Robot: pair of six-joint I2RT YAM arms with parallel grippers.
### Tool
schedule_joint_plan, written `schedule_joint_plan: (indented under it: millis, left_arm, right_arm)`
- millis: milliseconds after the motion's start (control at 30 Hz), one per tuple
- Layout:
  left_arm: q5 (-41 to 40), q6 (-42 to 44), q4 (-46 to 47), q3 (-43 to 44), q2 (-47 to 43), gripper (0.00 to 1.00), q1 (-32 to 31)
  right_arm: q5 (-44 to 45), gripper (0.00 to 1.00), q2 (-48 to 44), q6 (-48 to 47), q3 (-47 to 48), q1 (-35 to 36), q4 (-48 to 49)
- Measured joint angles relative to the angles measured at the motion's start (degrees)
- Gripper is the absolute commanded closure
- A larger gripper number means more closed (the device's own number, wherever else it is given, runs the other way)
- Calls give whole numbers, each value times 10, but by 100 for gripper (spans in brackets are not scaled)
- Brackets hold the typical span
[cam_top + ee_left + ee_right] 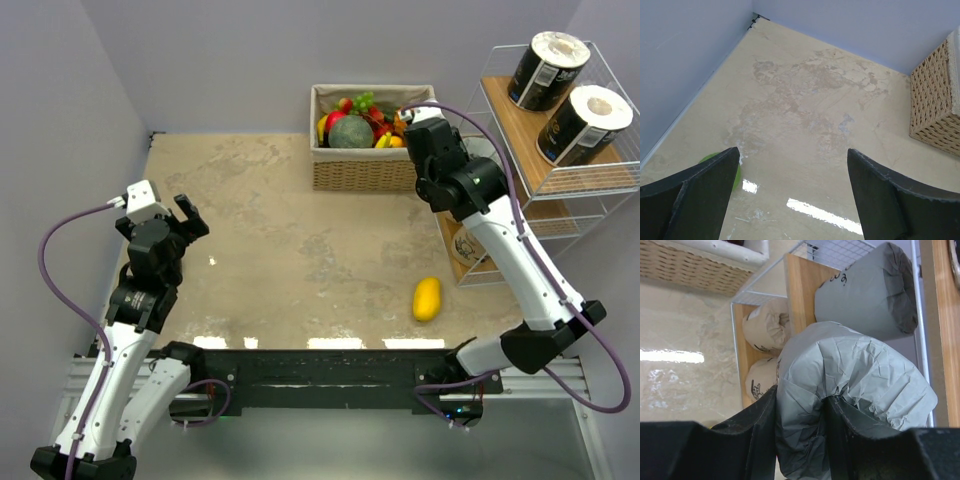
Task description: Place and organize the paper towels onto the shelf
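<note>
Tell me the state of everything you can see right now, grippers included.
left gripper: open, empty.
right gripper: shut on grey roll at the shelf.
second grey roll: shelved, middle board.
tan rolls: shelved, bottom board.
black rolls: shelved, top board.
mango: loose on table.
basket: holds fruit.

The shelf [520, 140] stands at the right edge of the counter [280, 250], two paper towels [548, 70] on its top board; the basket [365, 170] sits left of it at the back, the mango [427, 298] in front

Left end effector [792, 151] wide open; right end effector [802, 395] closed, mid-grip.
</note>
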Motion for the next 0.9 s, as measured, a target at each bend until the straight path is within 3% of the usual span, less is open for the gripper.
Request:
schedule_joint_plan:
  millis: [533,900]
  left_arm:
    - [0,0,0,0,1,6,0]
    - [0,0,0,0,1,5,0]
  right_arm:
    - [-5,57,-13,-7,-56,-51,14]
    - [55,50,-15,-11,-57,-69,38]
